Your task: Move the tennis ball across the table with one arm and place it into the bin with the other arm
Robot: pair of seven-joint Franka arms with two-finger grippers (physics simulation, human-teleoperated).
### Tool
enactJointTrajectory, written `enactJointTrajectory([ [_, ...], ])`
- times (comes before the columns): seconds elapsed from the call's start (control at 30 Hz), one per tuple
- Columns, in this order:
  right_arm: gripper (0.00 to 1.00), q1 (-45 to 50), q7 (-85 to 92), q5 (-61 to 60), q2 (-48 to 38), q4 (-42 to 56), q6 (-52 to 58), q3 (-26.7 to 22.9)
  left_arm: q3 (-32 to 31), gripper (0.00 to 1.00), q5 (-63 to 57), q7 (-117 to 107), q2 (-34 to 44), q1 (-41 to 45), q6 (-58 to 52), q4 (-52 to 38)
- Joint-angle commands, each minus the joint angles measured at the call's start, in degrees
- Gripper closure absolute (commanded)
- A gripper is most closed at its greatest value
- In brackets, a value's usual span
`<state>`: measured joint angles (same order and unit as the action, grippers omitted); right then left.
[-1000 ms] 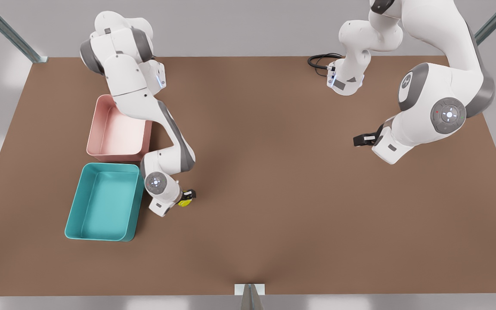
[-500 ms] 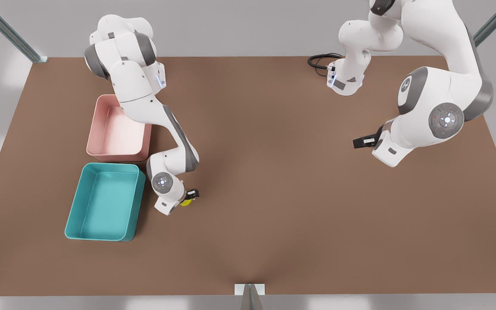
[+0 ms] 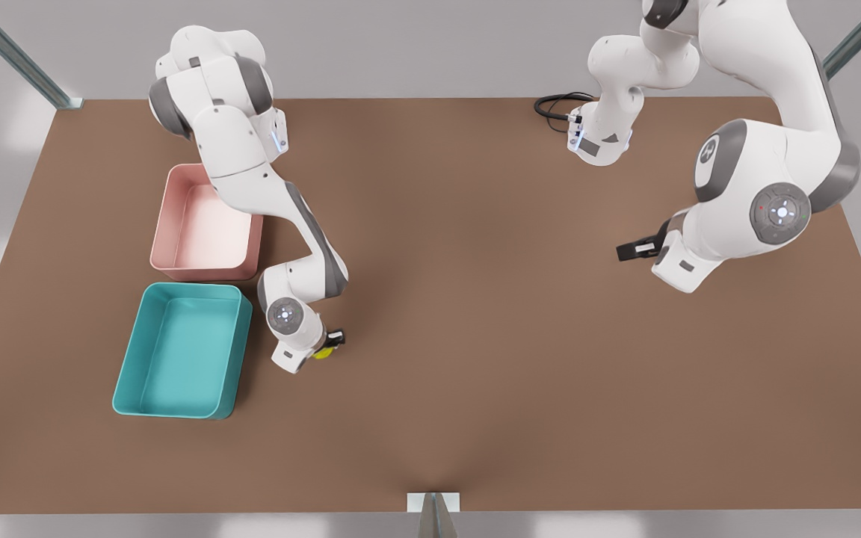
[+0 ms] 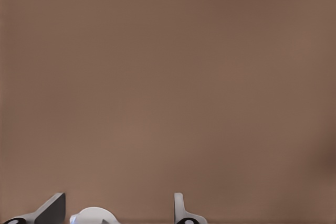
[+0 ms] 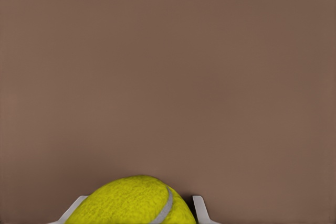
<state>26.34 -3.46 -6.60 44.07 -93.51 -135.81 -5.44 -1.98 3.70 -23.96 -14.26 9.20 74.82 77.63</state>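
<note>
Tennis ball [image 5: 134,202] between right pincer [image 5: 137,211] fingers.

Front view high overhead, angled down across the whole brown surface [image 3: 475,314], both arms inside, left wrist view close above bare surface, right wrist view closer, tennis ball [image 5: 134,203] between jaws, shared with front view
</note>
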Motion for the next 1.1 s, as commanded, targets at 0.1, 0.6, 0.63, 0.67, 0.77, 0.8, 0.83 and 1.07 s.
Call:
enactJointTrajectory([
  [0.1,0.26,-0.59,4.95,0.27,-1.00,3.42,2.04,0.00,0.05,0.00,0.08,0.93,0.02,-0.77,0.06,-0.03],
  [0.6,0.26,-16.85,63.14,7.39,-4.96,14.23,2.56,-7.30,-0.13,0.00,0.17,0.93,-0.69,-0.59,-0.02,0.06],
  [0.63,0.25,-18.17,62.96,6.78,-3.55,14.23,2.48,-7.21,-0.13,0.00,0.17,0.93,-0.69,-0.59,-0.02,0.06],
  [0.67,0.19,-18.87,62.87,6.69,-2.76,14.23,2.48,-7.21,-0.13,0.00,0.17,0.93,-0.77,-0.59,-0.02,0.06],
  [0.77,0.00,-19.14,62.87,4.31,-1.35,13.09,2.56,-6.95,-0.13,0.00,0.17,0.93,-0.77,-0.59,-0.02,0.06],
  [0.8,0.00,-19.14,62.87,3.96,-1.35,12.91,2.56,-6.95,-0.13,0.00,0.17,0.93,-0.77,-0.59,-0.02,0.06],
  [0.83,0.00,-19.14,62.70,3.18,-1.44,13.00,2.91,-6.77,-0.13,0.00,0.17,0.93,-0.77,-0.59,-0.02,0.06],
  [1.07,0.00,-15.89,22.29,-1.40,-4.69,31.28,49.39,-6.16,-0.13,0.00,0.08,1.02,-1.13,-0.50,-0.02,0.06],
])
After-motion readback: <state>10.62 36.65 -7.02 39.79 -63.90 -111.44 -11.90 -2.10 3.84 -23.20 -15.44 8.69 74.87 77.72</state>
